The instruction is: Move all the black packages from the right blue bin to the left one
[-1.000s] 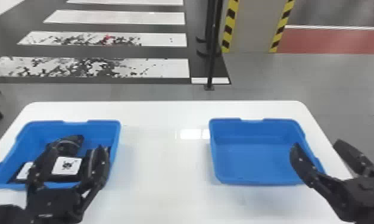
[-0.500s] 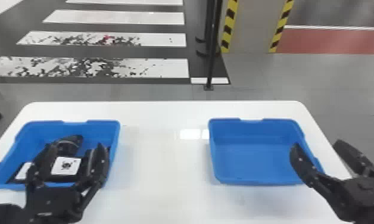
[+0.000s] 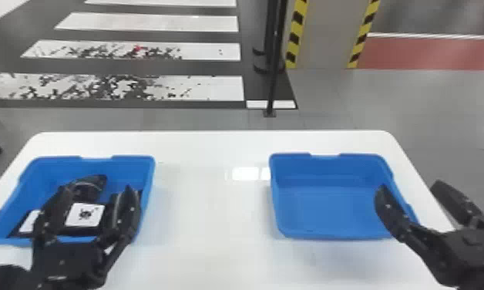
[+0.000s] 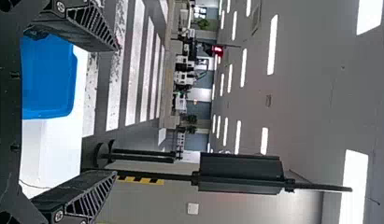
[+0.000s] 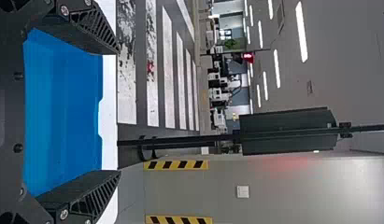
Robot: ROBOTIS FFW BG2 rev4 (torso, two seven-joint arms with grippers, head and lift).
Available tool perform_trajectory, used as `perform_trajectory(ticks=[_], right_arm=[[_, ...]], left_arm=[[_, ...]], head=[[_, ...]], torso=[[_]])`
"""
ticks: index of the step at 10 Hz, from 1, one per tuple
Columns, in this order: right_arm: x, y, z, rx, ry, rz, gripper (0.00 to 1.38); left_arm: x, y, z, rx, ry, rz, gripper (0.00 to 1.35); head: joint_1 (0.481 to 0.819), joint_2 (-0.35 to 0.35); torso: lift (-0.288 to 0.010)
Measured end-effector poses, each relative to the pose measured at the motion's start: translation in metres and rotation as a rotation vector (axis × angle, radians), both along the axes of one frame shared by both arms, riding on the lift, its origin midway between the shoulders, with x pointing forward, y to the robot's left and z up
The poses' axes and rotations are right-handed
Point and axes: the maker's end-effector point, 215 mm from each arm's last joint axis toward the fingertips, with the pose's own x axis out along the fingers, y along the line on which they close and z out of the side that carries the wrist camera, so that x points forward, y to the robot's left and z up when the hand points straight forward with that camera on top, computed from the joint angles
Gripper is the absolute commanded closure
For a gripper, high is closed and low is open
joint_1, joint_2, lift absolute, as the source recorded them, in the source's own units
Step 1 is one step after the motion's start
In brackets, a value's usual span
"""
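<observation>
Two blue bins (image 3: pixel 318 204), at least two black packages (image 3: pixel 84 230)

One white tabletop (image 3: pixel 206 239) carries the bins: one left, one right. The left blue bin (image 3: pixel 56 167) contains at least two black packages; their exact total cannot be told where they overlap and fingers cover them. Two white labels (image 3: pixel 85 214) show among them. There are two grippers, one left (image 3: pixel 97 189) and one right (image 3: pixel 410 185), with two fingers each, four in all. Beyond the tabletop, the head view has one grey pillar (image 3: pixel 328 38) with two yellow-and-black striped bands (image 3: pixel 297 34).
</observation>
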Motion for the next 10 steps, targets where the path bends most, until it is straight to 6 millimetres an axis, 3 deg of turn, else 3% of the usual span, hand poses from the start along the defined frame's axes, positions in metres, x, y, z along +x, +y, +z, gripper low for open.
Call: perform_trajectory(ticks=[10], right_arm=[[-0.0011,-0.0011,0.0014,-0.003,-0.003,-0.005,0.12]], left_arm=[[-0.0044,0.0045,0.0057,0.001,-0.022,0.014,0.1]], head=[[0.695,-0.034]], torso=[[-0.132]])
